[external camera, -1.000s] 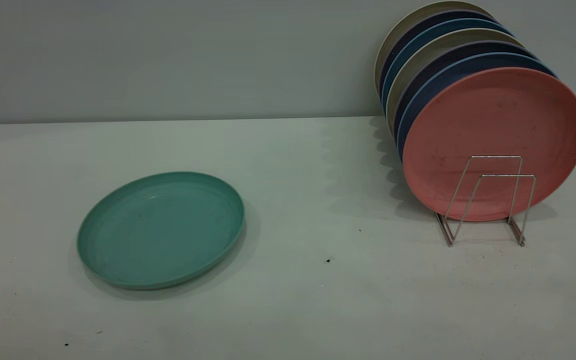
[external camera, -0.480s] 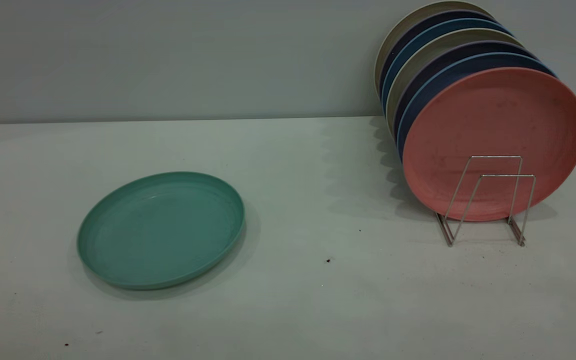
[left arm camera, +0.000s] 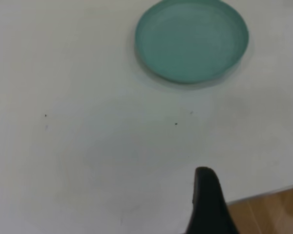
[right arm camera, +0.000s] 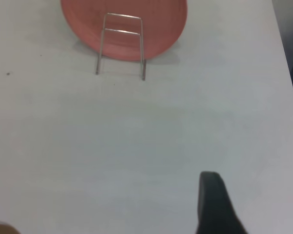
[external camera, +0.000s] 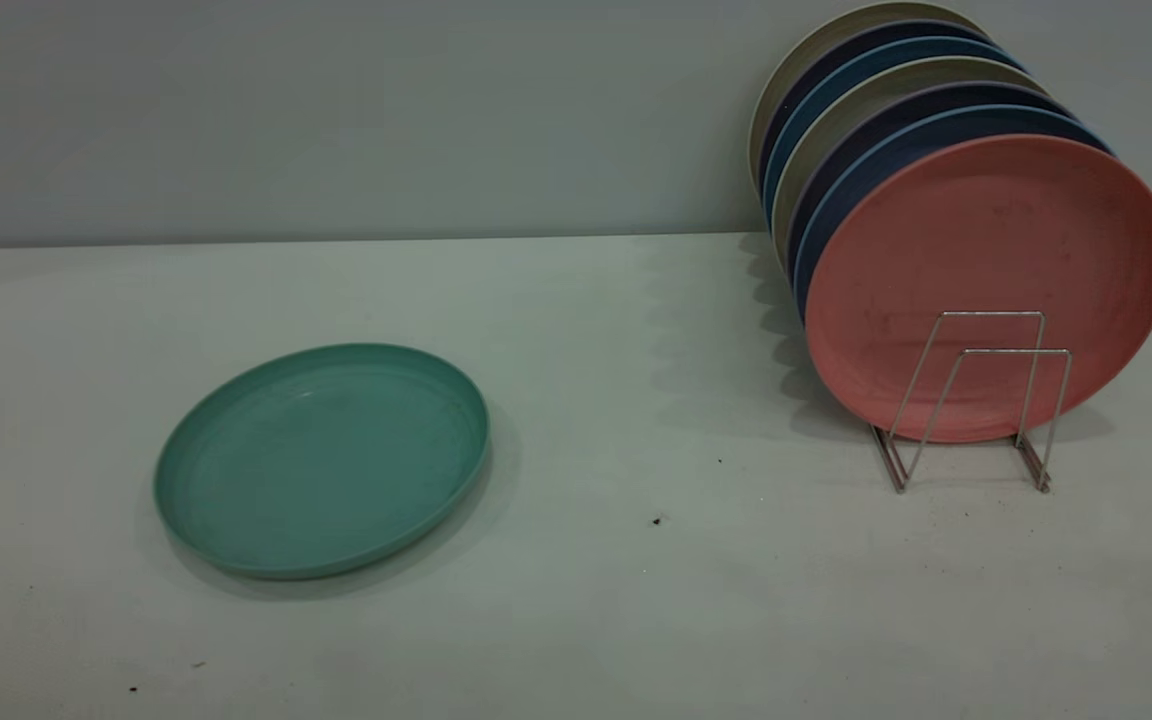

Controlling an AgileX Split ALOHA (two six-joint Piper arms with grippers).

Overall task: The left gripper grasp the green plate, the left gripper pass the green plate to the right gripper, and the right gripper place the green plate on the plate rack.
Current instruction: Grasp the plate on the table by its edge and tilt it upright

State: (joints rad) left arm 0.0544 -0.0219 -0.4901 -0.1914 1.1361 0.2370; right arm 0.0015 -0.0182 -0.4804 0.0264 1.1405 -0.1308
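One green plate (external camera: 322,460) lies flat, well apart from the rack (external camera: 976,400); whether my left claw is open I cannot tell, my right is part open, both empty.

Green plate (external camera: 321,460): plastic by its look, matt, smooth, with faint ring ridges inside the rim; it lies well apart from the left pincer (left arm camera: 210,204).

Pink plate (external camera: 986,285): same matt plastic look, lightly scuffed and speckled.

Plate rack (external camera: 976,400): thin bare metal wire, silver, slightly shiny, well ahead of the right pincer (right arm camera: 215,204).

Desk (external camera: 636,600): pale, smooth, matt surface with a few dark specks; a wood-toned strip shows past its edge beside the left pincer.

Both pincers: black, dull finish.
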